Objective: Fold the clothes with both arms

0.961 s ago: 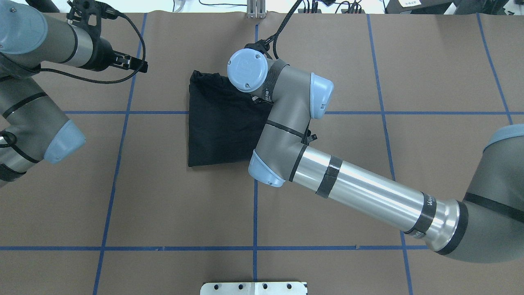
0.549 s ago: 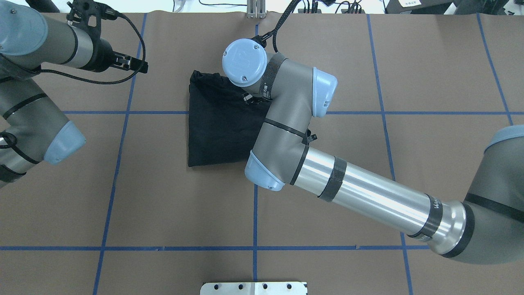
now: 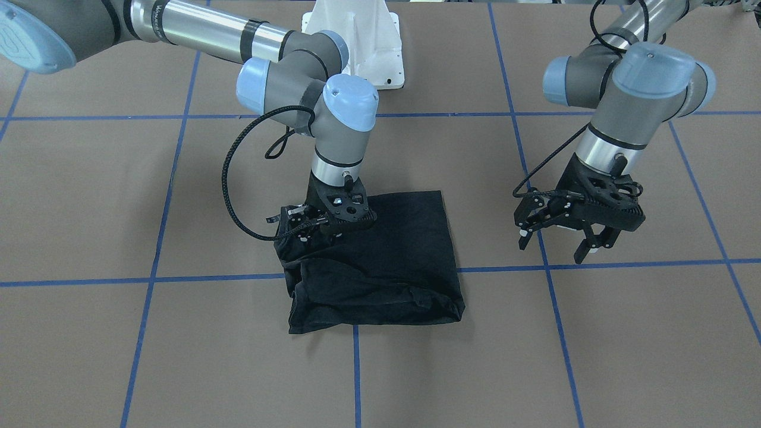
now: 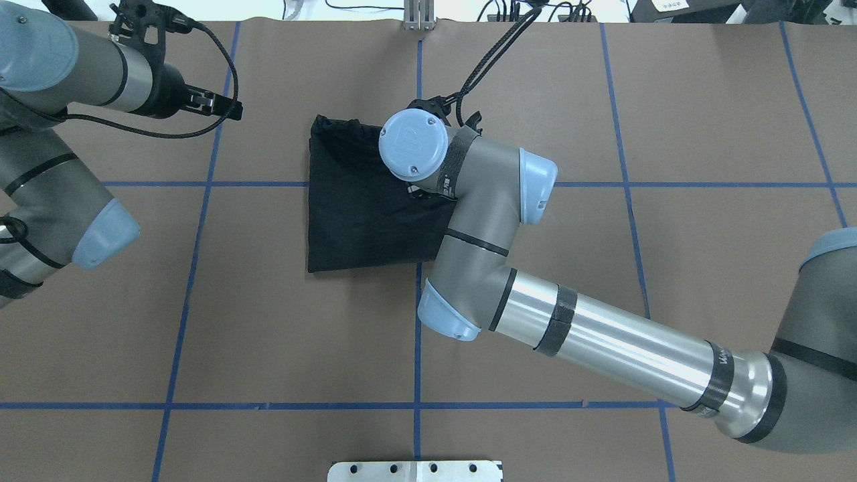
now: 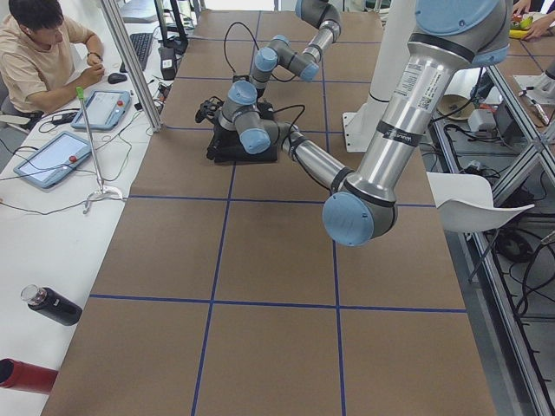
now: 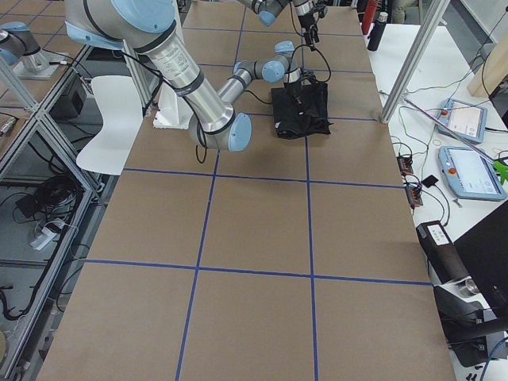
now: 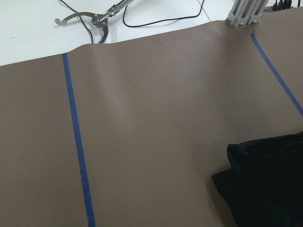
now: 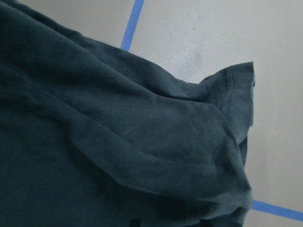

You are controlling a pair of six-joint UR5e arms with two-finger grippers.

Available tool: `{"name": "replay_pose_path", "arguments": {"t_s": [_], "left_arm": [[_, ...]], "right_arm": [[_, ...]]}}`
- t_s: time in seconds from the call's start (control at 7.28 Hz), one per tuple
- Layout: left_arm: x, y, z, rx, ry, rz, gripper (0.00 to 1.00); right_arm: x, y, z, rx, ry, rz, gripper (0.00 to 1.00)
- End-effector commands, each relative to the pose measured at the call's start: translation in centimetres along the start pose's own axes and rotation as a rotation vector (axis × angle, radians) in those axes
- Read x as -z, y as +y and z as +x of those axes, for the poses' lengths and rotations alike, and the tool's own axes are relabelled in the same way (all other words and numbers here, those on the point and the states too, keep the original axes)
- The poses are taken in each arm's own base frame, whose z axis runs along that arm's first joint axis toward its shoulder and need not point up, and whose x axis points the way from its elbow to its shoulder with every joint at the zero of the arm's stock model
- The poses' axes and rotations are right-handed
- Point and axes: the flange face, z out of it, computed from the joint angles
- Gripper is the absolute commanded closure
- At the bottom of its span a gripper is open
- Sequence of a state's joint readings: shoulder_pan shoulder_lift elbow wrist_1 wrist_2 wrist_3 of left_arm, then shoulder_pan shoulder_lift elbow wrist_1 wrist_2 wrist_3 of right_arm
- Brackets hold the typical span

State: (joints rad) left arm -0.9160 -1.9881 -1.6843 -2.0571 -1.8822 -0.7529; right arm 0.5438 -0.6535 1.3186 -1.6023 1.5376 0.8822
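overhead exterior: t-shirt [image 4: 361,207] long axis runs left-right.

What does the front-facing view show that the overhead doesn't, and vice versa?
Front-facing only: the right gripper down at the black T-shirt's edge, though I can't tell if it pinches cloth. It also shows the left gripper plainly open above the table, clear of the shirt, plus bunched layers along the shirt's operator-side edge and the white pedestal.
Overhead only: the right arm's wrist cap covers that gripper, and a metal plate sits at the robot-side table edge.
Both: the folded shirt and the blue tape grid.
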Motion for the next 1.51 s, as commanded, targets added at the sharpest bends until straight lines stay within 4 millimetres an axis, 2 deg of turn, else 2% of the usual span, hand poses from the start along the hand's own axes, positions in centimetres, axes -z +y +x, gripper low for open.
{"name": "replay_pose_path", "arguments": {"t_s": [0.0,0.27,0.41,0.55,0.69,0.82,0.96,1.1,1.24,1.37], "left_arm": [[0.0,0.0,0.0,-0.001,0.000,0.000,0.00],[1.0,-0.2,0.5,-0.004,0.009,0.011,0.00],[1.4,-0.3,0.8,-0.007,0.015,0.018,0.00],[1.5,-0.4,0.7,-0.005,0.014,0.018,0.00],[1.5,-0.4,0.7,-0.005,0.014,0.018,0.00],[1.5,-0.4,0.8,-0.007,0.016,0.018,0.00],[1.8,0.3,0.3,-0.005,0.003,0.002,0.00],[3.7,1.5,0.1,-0.014,-0.007,-0.022,0.00],[6.5,2.7,0.7,-0.031,-0.001,-0.066,0.00],[9.3,3.5,1.1,-0.075,-0.033,-0.108,0.00]], "right_arm": [[-3.4,-2.2,1.9,-0.036,0.021,0.041,0.52],[-6.7,-5.7,4.4,-0.071,0.057,0.097,0.60],[-7.4,-7.4,5.4,-0.089,0.057,0.121,0.63],[-7.1,-8.3,6.3,-0.101,0.063,0.130,0.63],[-6.3,-9.5,7.1,-0.118,0.062,0.144,0.48],[-4.2,-10.3,7.3,-0.133,0.022,0.153,0.03],[-2.5,-10.7,8.1,-0.150,-0.044,0.098,0.01],[0.5,-11.4,10.4,-0.186,-0.099,-0.015,0.01],[3.1,-9.8,13.0,-0.196,-0.101,-0.073,0.00],[5.4,-7.5,16.9,-0.213,-0.105,-0.082,0.00]]}}
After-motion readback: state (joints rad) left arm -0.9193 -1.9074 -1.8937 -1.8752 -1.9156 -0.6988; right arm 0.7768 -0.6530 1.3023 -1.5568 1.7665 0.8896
